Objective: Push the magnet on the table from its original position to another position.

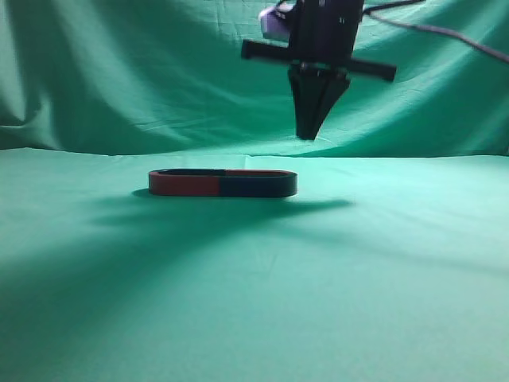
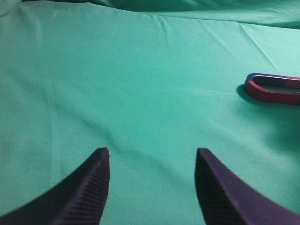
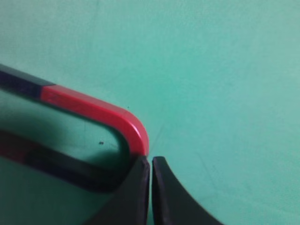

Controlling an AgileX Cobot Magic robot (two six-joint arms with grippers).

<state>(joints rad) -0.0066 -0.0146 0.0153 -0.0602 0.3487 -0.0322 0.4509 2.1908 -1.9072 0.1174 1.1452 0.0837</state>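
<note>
The magnet is a flat oval ring, red on the left half and dark blue on the right in the exterior view, lying on the green cloth. My right gripper hangs shut and empty above the table, over the magnet's right end. In the right wrist view its closed tips sit right beside the magnet's red curved end. My left gripper is open and empty over bare cloth. The magnet lies far to its right. The left gripper does not show in the exterior view.
Green cloth covers the table and hangs as a backdrop behind. Black cables run from the right arm toward the upper right.
</note>
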